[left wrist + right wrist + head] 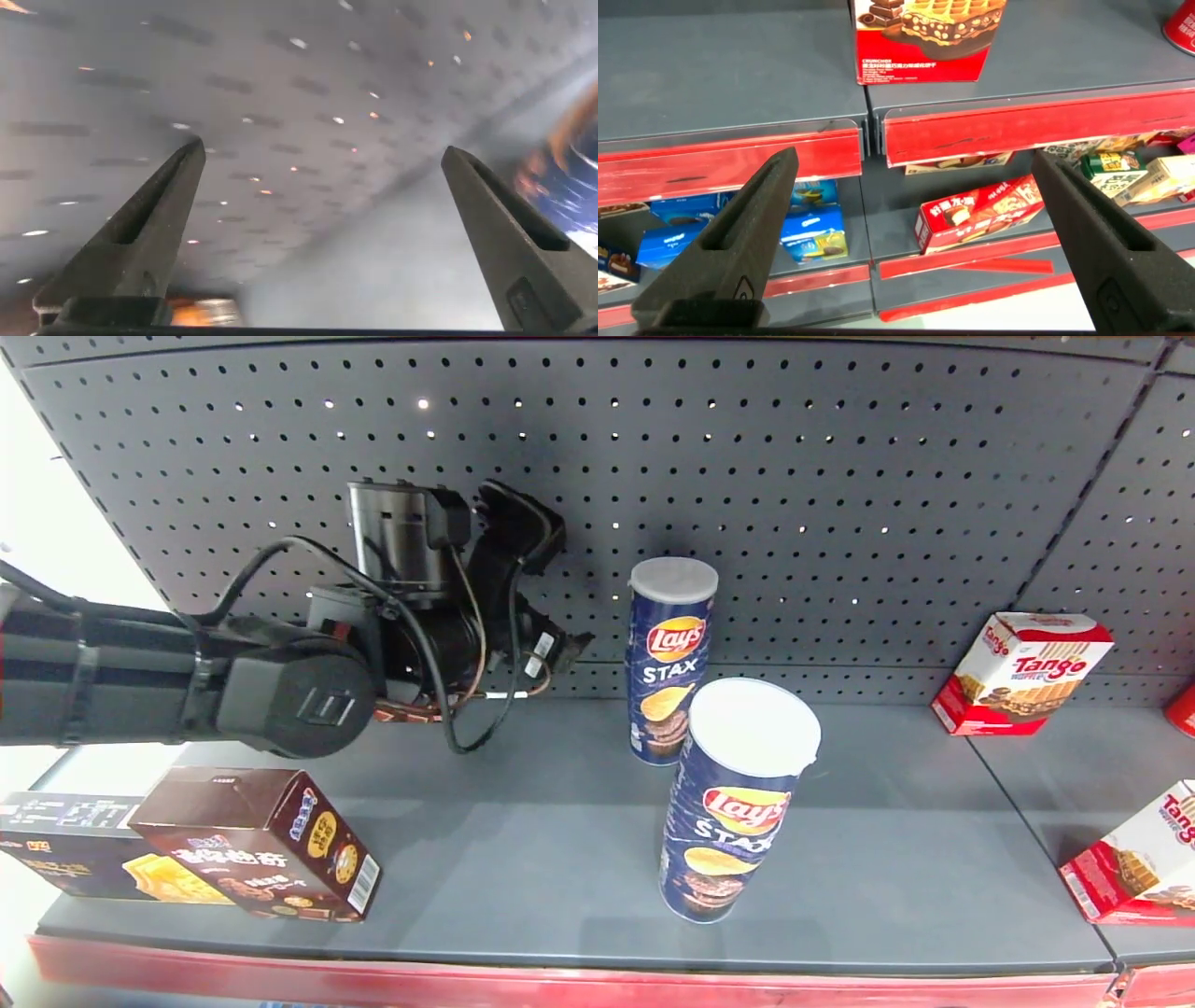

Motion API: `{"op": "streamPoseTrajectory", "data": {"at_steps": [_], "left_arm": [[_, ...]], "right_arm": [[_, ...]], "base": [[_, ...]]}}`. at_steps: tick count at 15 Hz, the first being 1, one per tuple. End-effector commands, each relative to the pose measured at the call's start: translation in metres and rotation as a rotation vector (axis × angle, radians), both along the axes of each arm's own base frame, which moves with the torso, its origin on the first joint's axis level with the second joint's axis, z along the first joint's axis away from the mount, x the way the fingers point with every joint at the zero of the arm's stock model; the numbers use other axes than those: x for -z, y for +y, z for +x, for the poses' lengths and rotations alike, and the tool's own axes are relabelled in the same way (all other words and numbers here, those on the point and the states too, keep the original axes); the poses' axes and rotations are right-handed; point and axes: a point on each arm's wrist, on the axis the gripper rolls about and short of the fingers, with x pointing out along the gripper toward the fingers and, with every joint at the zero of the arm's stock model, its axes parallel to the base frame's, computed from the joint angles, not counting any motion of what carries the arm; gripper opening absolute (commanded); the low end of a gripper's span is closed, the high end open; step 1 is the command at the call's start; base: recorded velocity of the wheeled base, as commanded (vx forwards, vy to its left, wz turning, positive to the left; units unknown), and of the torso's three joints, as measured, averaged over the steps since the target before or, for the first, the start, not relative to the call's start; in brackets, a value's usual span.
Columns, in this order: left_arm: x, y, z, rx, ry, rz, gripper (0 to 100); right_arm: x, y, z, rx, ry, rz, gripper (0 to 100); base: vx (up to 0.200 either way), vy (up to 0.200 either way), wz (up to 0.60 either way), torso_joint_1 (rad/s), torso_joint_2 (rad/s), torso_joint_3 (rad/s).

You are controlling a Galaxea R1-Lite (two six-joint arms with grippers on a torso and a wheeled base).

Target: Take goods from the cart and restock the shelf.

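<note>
Two dark blue chip cans with white lids stand upright on the grey shelf (pixel 523 859): one at the back (pixel 667 663), one nearer the front edge (pixel 733 812). My left gripper (pixel 551 588) hangs above the shelf close to the pegboard, a little left of the back can, open and holding nothing. In the left wrist view its fingers (pixel 140 243) are spread wide in front of the pegboard, and a blur of the blue can (pixel 575 177) sits at the edge. My right gripper (pixel 915 243) is open and empty, facing the shelf fronts with red price strips (pixel 1018 126).
A brown box (pixel 261 845) and a dark box (pixel 84 849) lie at the shelf's front left. Red-and-white wafer boxes (pixel 1022 672) (pixel 1134 859) sit on the right. The right wrist view has a wafer box (pixel 924 37) above, with blue packs (pixel 808 233) and red boxes (pixel 985 210) on the lower shelf.
</note>
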Motion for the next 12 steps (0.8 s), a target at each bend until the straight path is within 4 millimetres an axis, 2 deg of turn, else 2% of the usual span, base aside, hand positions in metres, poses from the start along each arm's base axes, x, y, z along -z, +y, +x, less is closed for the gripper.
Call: {"op": "streamPoseTrajectory", "data": {"at_steps": [1,2,5,7,9,11,12], "left_arm": [[-0.028,0.015,-0.017,-0.015,-0.064,-0.032,100],[-0.030,0.015,-0.020,-0.014,-0.069,-0.035,100],[-0.038,0.022,-0.046,0.009,-0.084,-0.043,100],[-0.035,0.026,-0.053,0.006,-0.072,-0.039,100],[-0.031,0.030,-0.055,-0.003,-0.081,-0.043,100],[-0.032,0.034,-0.051,-0.019,-0.168,-0.094,100],[-0.033,0.034,-0.051,-0.019,-0.178,-0.099,100]], "right_arm": [[0.000,0.000,0.000,0.001,0.000,-0.002,100],[0.000,0.000,0.000,0.001,0.000,0.000,100],[0.000,0.000,0.000,-0.002,0.002,-0.001,100],[0.000,0.000,0.000,-0.002,0.002,-0.001,100],[0.000,0.000,0.000,-0.006,0.004,-0.002,100],[-0.003,0.000,-0.001,-0.079,-0.016,-0.005,100],[-0.018,0.000,-0.001,-0.088,-0.051,-0.001,100]], "base": [[0.000,0.000,0.00,0.000,0.00,0.000],[0.000,0.000,0.00,0.000,0.00,0.000],[0.000,0.000,0.00,0.000,0.00,0.000],[0.000,0.000,0.00,0.000,0.00,0.000],[0.000,0.000,0.00,0.000,0.00,0.000],[0.000,0.000,0.00,0.000,0.00,0.000],[0.000,0.000,0.00,0.000,0.00,0.000]]}}
